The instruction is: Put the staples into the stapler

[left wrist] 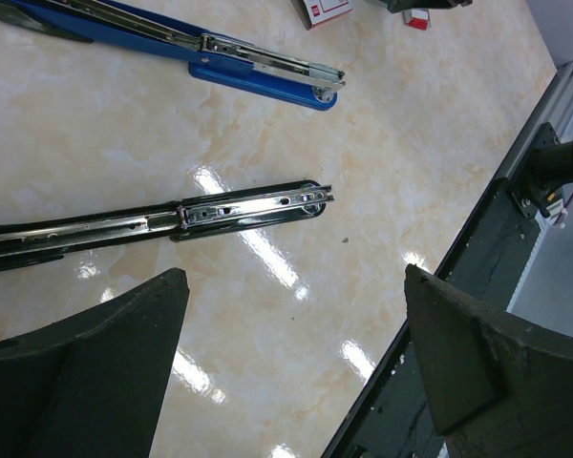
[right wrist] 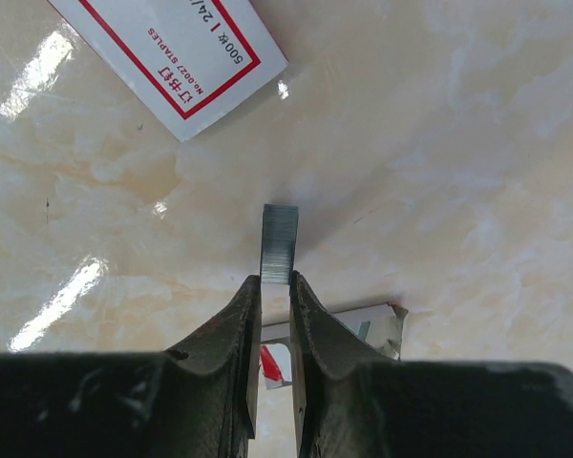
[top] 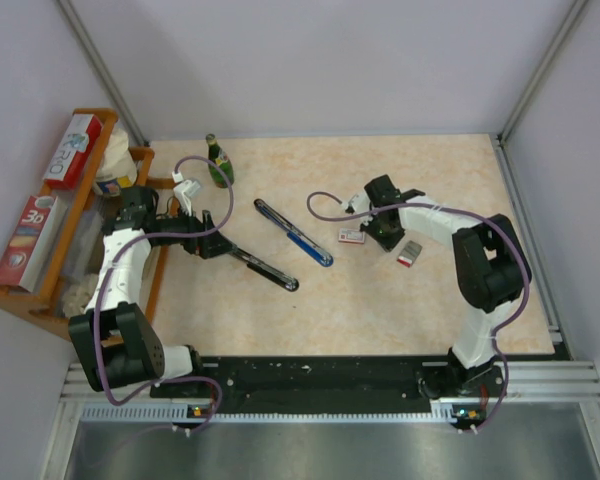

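Observation:
A short grey strip of staples (right wrist: pixel 279 243) sticks out from the tips of my right gripper (right wrist: pixel 275 280), which is shut on it just above the table. The white staple box with a red label (right wrist: pixel 172 57) lies beyond it, and the small inner tray (right wrist: pixel 363 329) lies under the fingers. From above, the right gripper (top: pixel 380 232) hangs between the box (top: pixel 352 236) and the tray (top: pixel 409 252). A blue stapler (top: pixel 293 232) and a black stapler (top: pixel 265 270) lie opened flat. My left gripper (left wrist: pixel 296 277) stands open and empty beside the black stapler (left wrist: pixel 220 212).
A green bottle (top: pixel 218 162) stands at the back left. A wooden rack (top: pixel 50 290) holding boxes and a tub sits along the left edge. A black rail (top: pixel 320 375) runs along the near edge by the arm bases. Walls close in the back and sides.

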Available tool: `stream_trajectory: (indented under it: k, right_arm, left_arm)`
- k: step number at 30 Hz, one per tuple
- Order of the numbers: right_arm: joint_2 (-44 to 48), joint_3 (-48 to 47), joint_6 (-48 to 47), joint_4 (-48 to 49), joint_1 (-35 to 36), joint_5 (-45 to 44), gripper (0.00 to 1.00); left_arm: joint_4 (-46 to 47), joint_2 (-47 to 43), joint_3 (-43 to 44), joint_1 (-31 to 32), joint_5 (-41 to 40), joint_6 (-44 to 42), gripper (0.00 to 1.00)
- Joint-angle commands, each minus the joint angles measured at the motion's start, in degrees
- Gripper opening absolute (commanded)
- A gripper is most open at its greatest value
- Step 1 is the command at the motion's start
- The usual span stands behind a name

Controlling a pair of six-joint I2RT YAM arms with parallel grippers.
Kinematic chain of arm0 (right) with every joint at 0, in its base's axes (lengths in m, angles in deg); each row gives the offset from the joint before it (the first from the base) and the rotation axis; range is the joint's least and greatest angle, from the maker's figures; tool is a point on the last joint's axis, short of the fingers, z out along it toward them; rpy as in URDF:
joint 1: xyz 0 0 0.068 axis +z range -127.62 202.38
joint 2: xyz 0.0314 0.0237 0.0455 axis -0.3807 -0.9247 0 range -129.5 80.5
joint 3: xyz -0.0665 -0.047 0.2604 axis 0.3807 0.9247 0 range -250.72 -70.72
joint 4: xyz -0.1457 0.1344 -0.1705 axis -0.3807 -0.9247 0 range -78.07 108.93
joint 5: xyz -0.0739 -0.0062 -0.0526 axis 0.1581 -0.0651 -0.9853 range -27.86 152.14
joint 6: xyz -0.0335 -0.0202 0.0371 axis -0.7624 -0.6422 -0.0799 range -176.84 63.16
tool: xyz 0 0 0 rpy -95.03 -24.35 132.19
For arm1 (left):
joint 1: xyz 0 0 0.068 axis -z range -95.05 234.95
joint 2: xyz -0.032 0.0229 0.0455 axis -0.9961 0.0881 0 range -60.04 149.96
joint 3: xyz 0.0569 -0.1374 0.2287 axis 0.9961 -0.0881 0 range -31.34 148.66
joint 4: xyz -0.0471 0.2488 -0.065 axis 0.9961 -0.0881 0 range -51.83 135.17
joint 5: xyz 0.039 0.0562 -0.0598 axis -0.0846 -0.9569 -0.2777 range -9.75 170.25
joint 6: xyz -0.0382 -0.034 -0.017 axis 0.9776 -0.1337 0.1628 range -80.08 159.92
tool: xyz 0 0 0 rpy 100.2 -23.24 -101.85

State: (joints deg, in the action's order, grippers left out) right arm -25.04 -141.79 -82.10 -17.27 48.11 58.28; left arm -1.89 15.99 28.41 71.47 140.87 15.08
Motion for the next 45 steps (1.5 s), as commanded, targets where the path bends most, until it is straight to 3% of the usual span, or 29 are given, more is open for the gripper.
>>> stream_trajectory:
  k: [1,10,21,28,32,36,39,45]
  right_arm:
    - [-0.2,-3.2,-1.6,-2.9,0.2,0.3,0.14]
    - [0.5,-3.9,-2.9,-6.3,0.2,6.4,0.14]
    - [2.1,-4.6,-5.1,-10.8,-0.3,5.9,0.15]
    - [4.6,-5.8,-3.9,-10.6,-0.3,13.4,0.14]
    - [9.3,-5.3,-4.6,-9.9,-0.3,19.4,0.14]
    - [14.2,-4.6,-5.7,-9.8,-0.6,26.5,0.15]
    - [16.4,-4.4,-5.4,-10.0,-1.5,31.2,0.15]
    - [17.7,-5.4,-7.1,-14.1,-2.4,45.4,0.15]
  left_arm:
    - [-0.3,-0.6,0.2,-0.5,1.4,-1.1,0.99]
    - [-0.3,-0.4,0.1,-0.4,1.7,-1.2,0.99]
    - [-0.2,-0.4,0.1,-0.6,1.8,-1.1,0.99]
    - [-0.4,-1.1,0.5,0.1,1.6,-0.7,0.99]
    - [0.8,-4.8,0.8,6.7,-4.4,-0.7,0.99]
    - [3.6,-9.0,0.5,19.9,-13.4,-3.8,0.99]
    - [4.4,-8.4,1.1,25.0,-11.8,-7.7,0.99]
    - [1.3,-0.6,10.0,28.7,-6.8,-14.7,0.99]
